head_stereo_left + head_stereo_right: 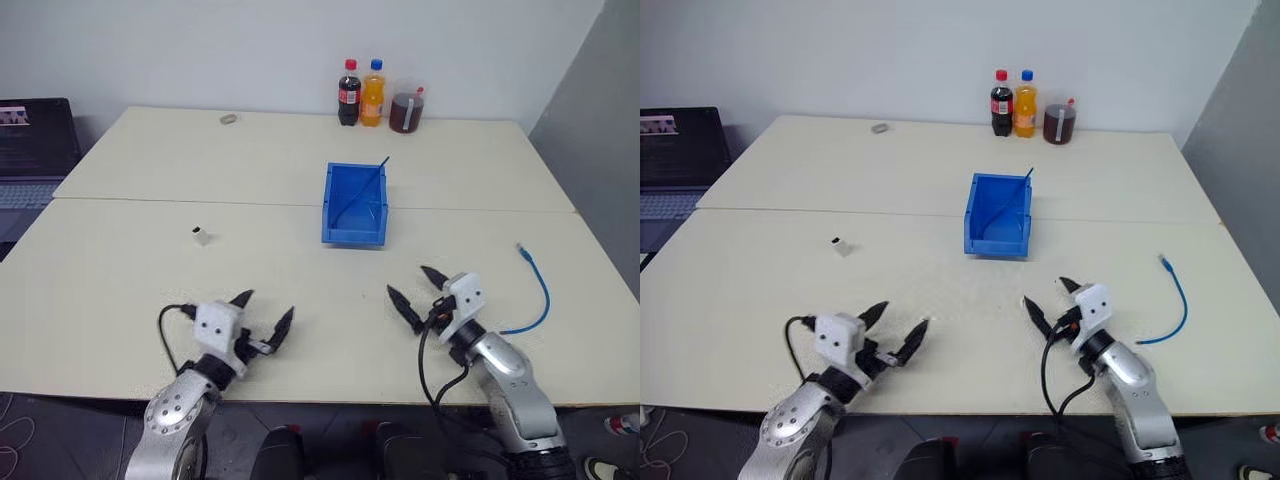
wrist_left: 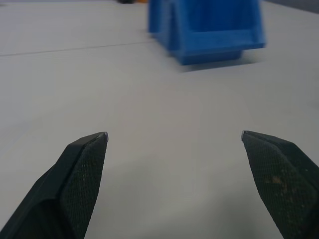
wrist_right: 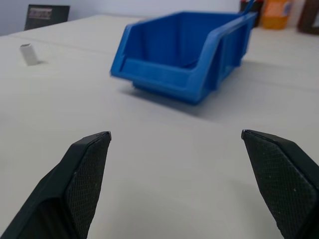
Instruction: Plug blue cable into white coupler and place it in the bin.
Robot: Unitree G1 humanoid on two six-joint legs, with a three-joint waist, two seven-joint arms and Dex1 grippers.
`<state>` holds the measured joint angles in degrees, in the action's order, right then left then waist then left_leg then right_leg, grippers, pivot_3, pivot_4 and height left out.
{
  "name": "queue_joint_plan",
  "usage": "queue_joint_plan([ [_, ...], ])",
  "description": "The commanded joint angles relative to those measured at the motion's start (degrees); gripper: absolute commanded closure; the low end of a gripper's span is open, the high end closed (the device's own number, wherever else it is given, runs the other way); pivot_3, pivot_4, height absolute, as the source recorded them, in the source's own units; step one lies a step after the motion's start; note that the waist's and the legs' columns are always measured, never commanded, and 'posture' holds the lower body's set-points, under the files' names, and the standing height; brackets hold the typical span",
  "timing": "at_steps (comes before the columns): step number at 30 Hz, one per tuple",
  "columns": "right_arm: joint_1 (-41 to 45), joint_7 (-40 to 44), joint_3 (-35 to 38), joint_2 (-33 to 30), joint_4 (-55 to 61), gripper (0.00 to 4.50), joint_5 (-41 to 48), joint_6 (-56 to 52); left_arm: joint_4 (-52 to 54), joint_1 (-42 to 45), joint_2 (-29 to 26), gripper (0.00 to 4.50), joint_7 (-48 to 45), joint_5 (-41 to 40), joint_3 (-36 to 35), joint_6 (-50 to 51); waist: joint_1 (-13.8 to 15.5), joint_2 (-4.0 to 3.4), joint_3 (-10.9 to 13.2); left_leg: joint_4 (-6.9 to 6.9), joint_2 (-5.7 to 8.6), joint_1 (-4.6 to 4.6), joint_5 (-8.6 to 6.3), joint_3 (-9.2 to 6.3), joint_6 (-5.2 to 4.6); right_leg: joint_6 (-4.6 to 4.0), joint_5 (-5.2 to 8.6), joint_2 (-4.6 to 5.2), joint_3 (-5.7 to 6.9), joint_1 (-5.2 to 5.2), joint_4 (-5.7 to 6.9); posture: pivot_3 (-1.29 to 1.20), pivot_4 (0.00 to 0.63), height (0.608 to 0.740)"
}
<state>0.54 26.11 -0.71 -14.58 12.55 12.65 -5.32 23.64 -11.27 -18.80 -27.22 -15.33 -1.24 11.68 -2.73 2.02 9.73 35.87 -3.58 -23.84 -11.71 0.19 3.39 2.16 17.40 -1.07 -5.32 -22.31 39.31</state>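
The blue bin (image 1: pixel 355 204) stands at the middle of the table, a thin dark line running across its inside. A small white coupler (image 1: pixel 201 236) lies to its left, apart from it. At the right side of the table the thin blue cable (image 1: pixel 537 295) curves, its clear plug end pointing away from me. My left gripper (image 1: pixel 264 309) hovers open and empty near the front edge on the left. Open and empty as well, my right gripper (image 1: pixel 416 285) sits just left of the cable. The right wrist view has the bin (image 3: pixel 184 47) and the coupler (image 3: pixel 29 54) ahead of the fingers.
Two drink bottles (image 1: pixel 360 93) and a cup of dark liquid (image 1: pixel 406 110) stand at the table's far edge. A small grey object (image 1: pixel 229 119) lies at the far left of the table. A laptop (image 1: pixel 35 140) sits beyond the left edge. A seam (image 1: pixel 200 202) crosses the table.
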Motion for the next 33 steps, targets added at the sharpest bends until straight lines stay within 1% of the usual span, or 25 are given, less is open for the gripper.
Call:
queue_joint_plan([
  [1,-0.14,-3.26,8.06,-3.51,6.61,0.05,1.05,-1.82,3.37,8.15,-3.34,0.0,-5.2,-2.06,5.3,7.13,0.2,0.0,0.01,0.01,0.02,0.0,0.0,-0.01,0.0,0.01,0.0,0.0,0.0,0.01,0.01,0.0,0.15,0.74],
  [4,0.47,-6.33,14.35,-6.8,8.02,0.05,1.56,-6.94,3.78,14.9,-6.3,0.0,-11.16,-4.64,9.48,12.17,0.77,-0.07,0.01,0.06,0.07,-0.02,0.0,0.03,0.0,0.09,-0.05,-0.01,0.1,0.0,-0.01,0.0,0.15,0.74],
  [8,1.99,-10.07,20.02,-11.45,6.89,0.05,1.16,-18.03,1.59,23.5,-8.47,0.0,-18.34,-7.48,13.37,16.4,0.72,-0.09,0.0,0.03,0.08,-0.02,0.0,0.13,0.0,0.13,-0.08,0.0,0.04,0.02,-0.13,0.0,0.15,0.74],
  [10,3.47,-12.36,21.54,-13.3,5.65,0.05,0.68,-25.64,0.46,26.76,-8.9,0.0,-21.38,-8.49,14.86,17.5,0.64,-0.12,-0.01,0.02,0.05,-0.02,0.0,0.12,-0.01,0.12,-0.08,-0.06,0.01,0.01,-0.13,0.0,0.15,0.74],
  [13,5.82,-11.96,23.82,-15.3,2.25,0.05,3.22,-34.22,-0.77,30.24,-9.15,0.0,-25.17,-10.03,16.64,19.23,0.51,-0.14,-0.01,0.02,0.05,-0.01,0.0,0.12,-0.02,0.12,-0.08,-0.09,-0.03,0.01,-0.13,0.0,0.15,0.74],
  [16,7.18,-11.36,24.44,-16.77,0.08,0.05,3.95,-37.52,-1.58,31.62,-9.51,0.0,-26.61,-9.39,17.71,18.97,0.52,-0.15,0.0,0.02,0.05,-0.02,-0.01,0.12,-0.03,0.12,-0.08,-0.09,-0.03,0.02,-0.17,0.0,0.15,0.74],
  [20,11.34,-8.87,23.9,-20.08,-8.95,0.05,4.56,-40.82,-2.99,34.38,-8.67,0.0,-28.62,-9.32,18.77,18.53,0.46,-0.19,0.03,0.06,0.07,-0.04,-0.02,0.15,-0.05,0.14,-0.09,-0.1,-0.09,0.02,-0.21,0.0,0.15,0.74],
  [23,13.95,-8.87,23.34,-21.09,-15.74,0.05,3.76,-40.12,-3.68,35.13,-8.37,0.0,-28.81,-9.03,19.04,18.19,0.49,-0.21,0.04,0.09,0.09,-0.03,-0.03,0.17,-0.07,0.18,-0.11,-0.09,-0.1,0.05,-0.24,0.0,0.15,0.74],
  [27,16.15,-7.86,22.81,-22.41,-21.58,0.76,3.53,-39.52,-3.73,35.05,-8.49,0.0,-29.08,-8.89,18.94,18.04,0.47,-0.27,0.04,0.08,0.09,-0.06,-0.03,0.18,-0.08,0.19,-0.12,-0.1,-0.14,0.03,-0.25,0.0,0.15,0.74],
  [33,17.19,-5.86,21.06,-24.42,-25.59,2.48,2.44,-36.77,-3.63,34.38,-8.8,0.0,-28.93,-8.82,18.67,17.91,0.59,-0.26,0.04,0.11,0.09,-0.05,-0.03,0.17,-0.08,0.2,-0.12,-0.1,-0.14,0.06,-0.26,0.0,0.15,0.74],
])
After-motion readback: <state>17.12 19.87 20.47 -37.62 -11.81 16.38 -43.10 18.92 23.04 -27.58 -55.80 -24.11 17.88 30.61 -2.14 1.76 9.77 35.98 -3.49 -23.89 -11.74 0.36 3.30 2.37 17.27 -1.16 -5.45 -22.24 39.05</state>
